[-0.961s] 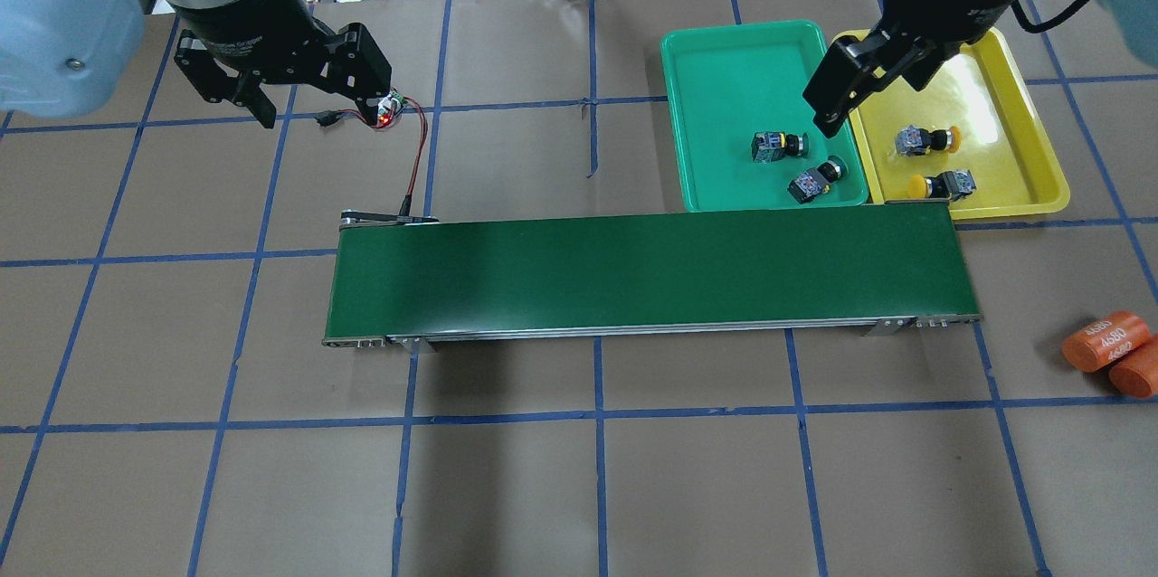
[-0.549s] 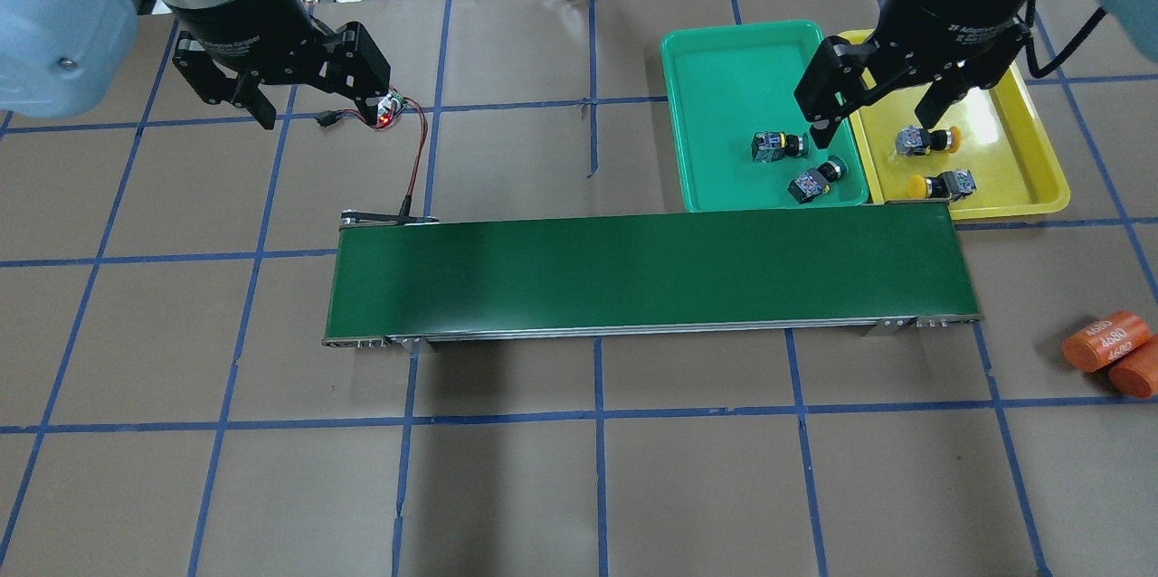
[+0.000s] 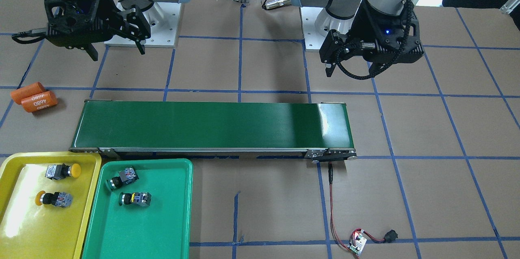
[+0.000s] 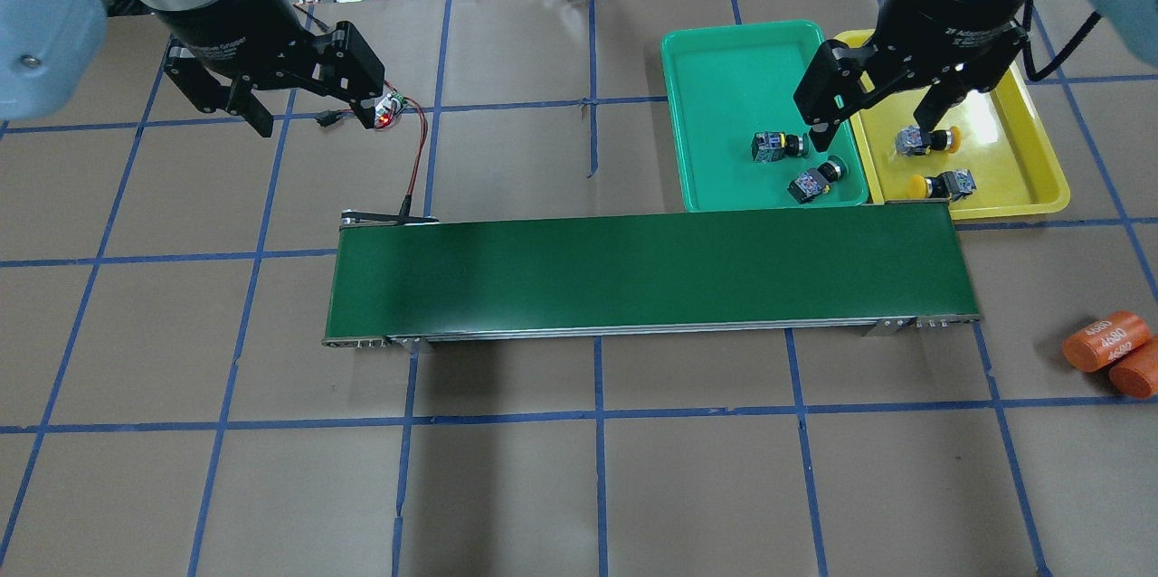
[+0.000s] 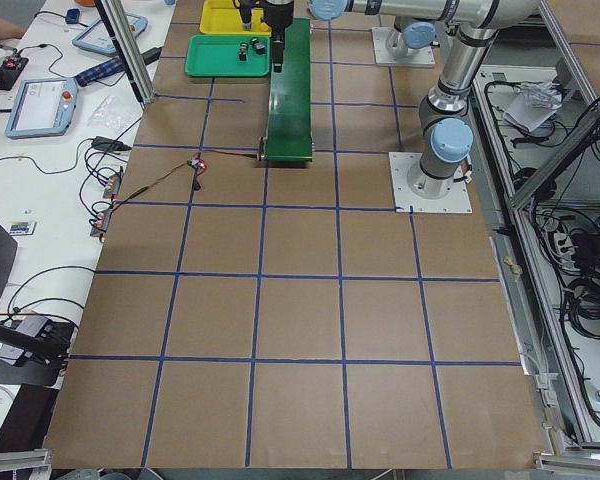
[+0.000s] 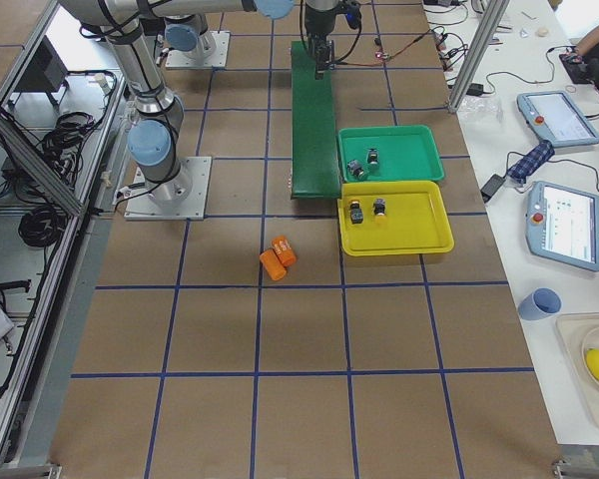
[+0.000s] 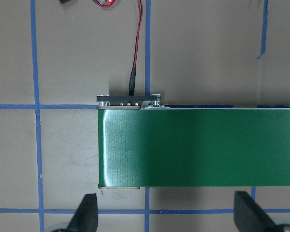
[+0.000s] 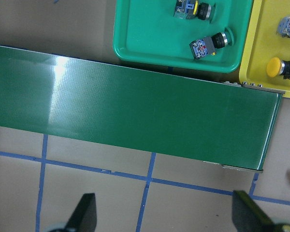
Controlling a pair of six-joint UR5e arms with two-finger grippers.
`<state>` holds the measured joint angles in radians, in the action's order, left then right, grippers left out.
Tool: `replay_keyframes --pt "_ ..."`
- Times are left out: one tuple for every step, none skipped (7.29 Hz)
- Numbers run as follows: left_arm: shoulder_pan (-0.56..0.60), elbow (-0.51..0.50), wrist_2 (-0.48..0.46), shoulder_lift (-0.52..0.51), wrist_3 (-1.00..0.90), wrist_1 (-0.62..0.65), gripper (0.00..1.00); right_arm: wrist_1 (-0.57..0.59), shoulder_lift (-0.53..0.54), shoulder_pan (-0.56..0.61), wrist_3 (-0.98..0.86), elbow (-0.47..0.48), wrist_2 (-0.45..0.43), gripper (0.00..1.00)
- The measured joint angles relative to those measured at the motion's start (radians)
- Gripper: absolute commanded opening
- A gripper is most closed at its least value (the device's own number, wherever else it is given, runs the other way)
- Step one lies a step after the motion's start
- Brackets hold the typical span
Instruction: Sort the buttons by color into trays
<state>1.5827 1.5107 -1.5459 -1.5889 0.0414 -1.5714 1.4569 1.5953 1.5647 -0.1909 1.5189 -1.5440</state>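
Buttons (image 4: pixel 772 146) unmoved; right pincer (image 4: pixel 871 136) turned, spread wide above belt.

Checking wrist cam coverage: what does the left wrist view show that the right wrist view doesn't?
Left wrist only: the belt's plug end and the red cable. Right wrist only: the green tray holding two buttons, plus the yellow tray's edge with a yellow button and part of another. Both: the belt, the tape grid, and an open gripper low in frame: left gripper, right gripper.
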Motion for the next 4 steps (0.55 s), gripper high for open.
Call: replay_keyframes --pt "-0.001 0.000 -0.007 0.002 -0.002 -0.001 1.00 0.001 0.000 0.000 -0.002 0.001 0.000 1.00" --pt "-0.001 0.000 -0.021 0.005 -0.005 -0.002 1.00 0.002 0.000 0.001 -0.003 0.001 0.001 1.00" --pt "-0.003 0.001 -0.026 0.006 -0.008 -0.007 1.00 0.003 0.000 0.000 -0.004 0.002 0.001 1.00" --pt "-0.004 0.003 -0.026 0.007 -0.016 -0.013 1.00 0.004 0.000 0.000 -0.005 0.002 -0.002 1.00"
